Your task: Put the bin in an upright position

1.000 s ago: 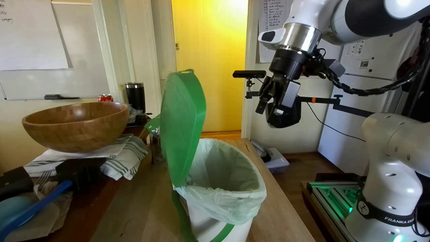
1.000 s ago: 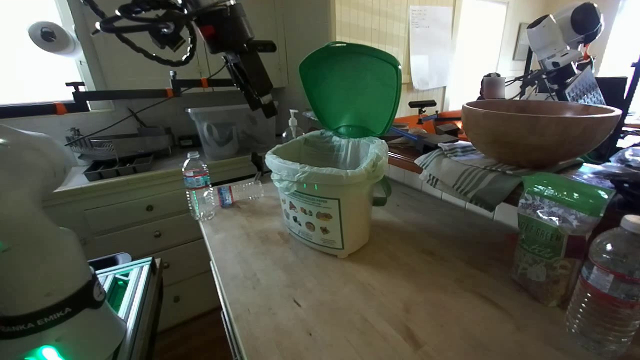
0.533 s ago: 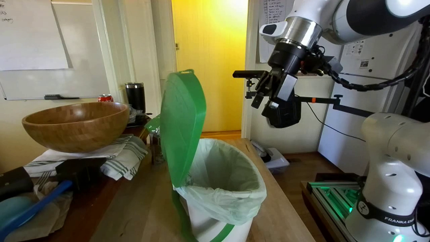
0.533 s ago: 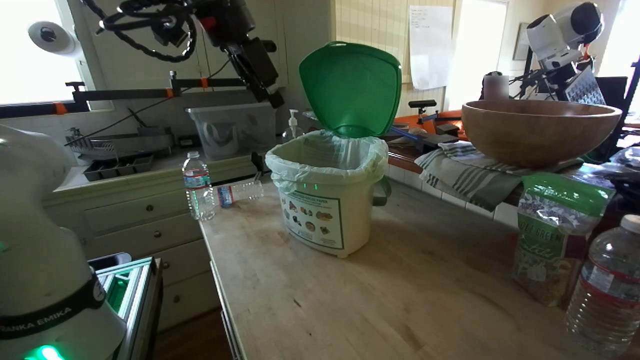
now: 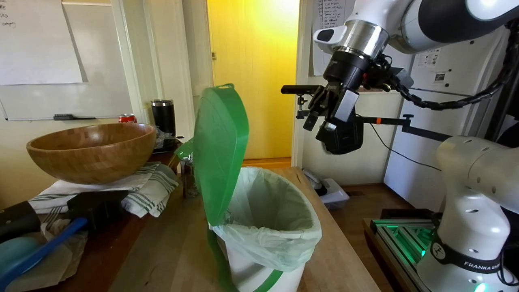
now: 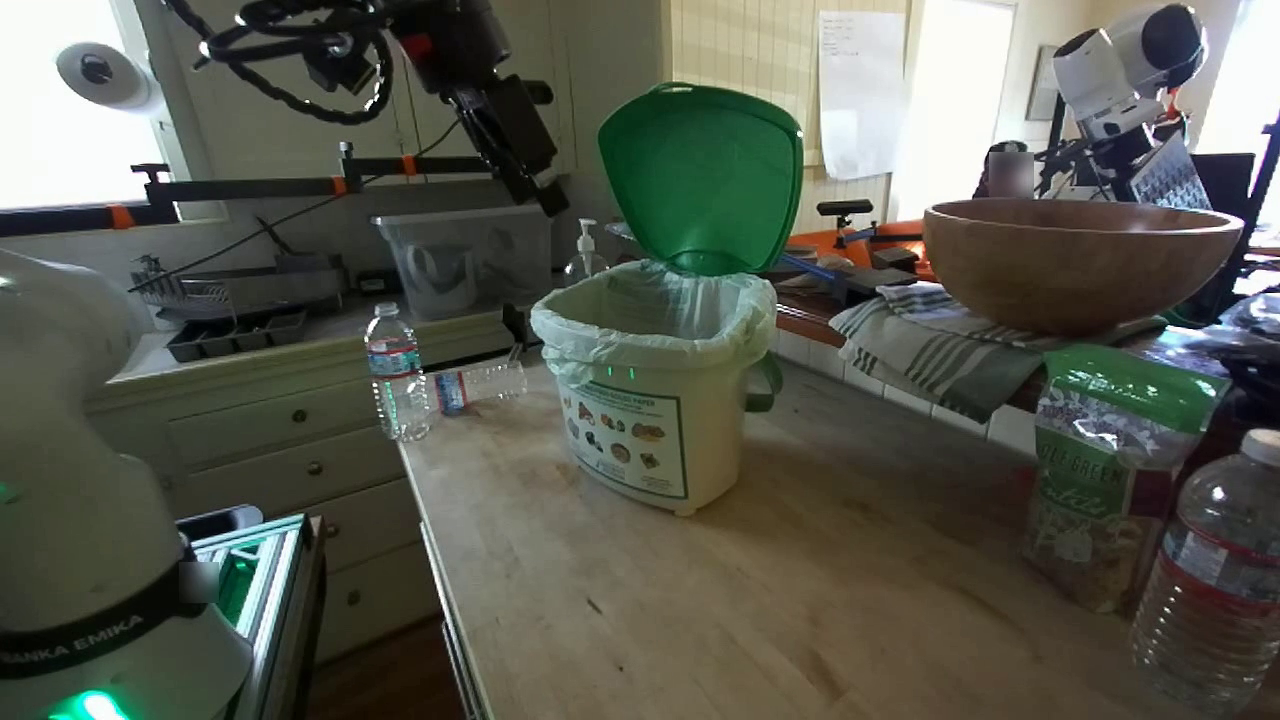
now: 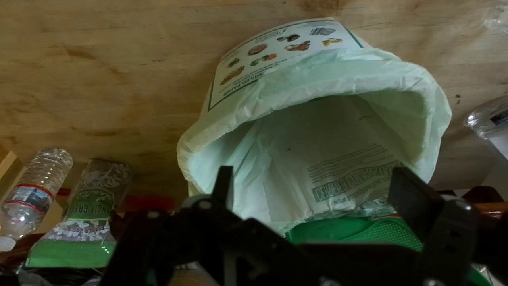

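1. Step in hand (judged): closing stage, i.e. final check; withdrawal is due. In an exterior view the bin [image 6: 712, 430] stands upright, base down on the worktop [image 6: 620, 620], w/ its green lid [image 6: 700, 160] raised and its liner [image 6: 640, 345] folded outward over the top edge. Req'd pos. thus appears met; no further lift or push seems nec.

2. Next move (judged): retract the gripper [image 5: 318, 129] up & away, clear of lid and liner. Caution: a knock on the raised lid, or a snag in the liner, could tip the bin. Closing the lid isn't part of the task wording.

3. Gripper state: jaws wide apart. In the wrist view a broad gap shows btwn the fingers [image 7: 224, 186], w/ nothing held.

4. Rel. pos.: in both exterior views the bin sits below the gripper, well apart from it; fingertips angle down twd the bin. W/ the bowl [image 5: 91, 156] at left, the gripper is right of the lid; w/ the printed label [image 6: 622, 440] facing the camera, it's left of the lid. Exact depth, fingertips to bin: can't tell.
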You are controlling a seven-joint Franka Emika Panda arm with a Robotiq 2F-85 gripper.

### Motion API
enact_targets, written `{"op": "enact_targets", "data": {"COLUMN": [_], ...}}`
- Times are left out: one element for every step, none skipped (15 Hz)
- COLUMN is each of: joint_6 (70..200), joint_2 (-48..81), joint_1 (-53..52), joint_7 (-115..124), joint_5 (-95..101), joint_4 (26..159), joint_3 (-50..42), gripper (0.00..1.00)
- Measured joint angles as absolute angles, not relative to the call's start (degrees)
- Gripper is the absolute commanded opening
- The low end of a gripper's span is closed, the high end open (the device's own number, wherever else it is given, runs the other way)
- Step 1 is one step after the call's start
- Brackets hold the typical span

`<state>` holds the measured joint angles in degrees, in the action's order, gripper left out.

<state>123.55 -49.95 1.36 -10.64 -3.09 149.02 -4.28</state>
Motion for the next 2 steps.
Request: {"op": "enact_targets", "data": {"joint_6": [123.55,123.55], "joint_2": [-49.95,-49.95], "joint_1": [1.36,1.36], "joint_7": [-10.64,-10.64], "joint_5": [-3.09,-3.09], "joint_4": [149.02,149.02], "joint_3": [-4.28,-4.28], "gripper": [1.00,1.00]}}
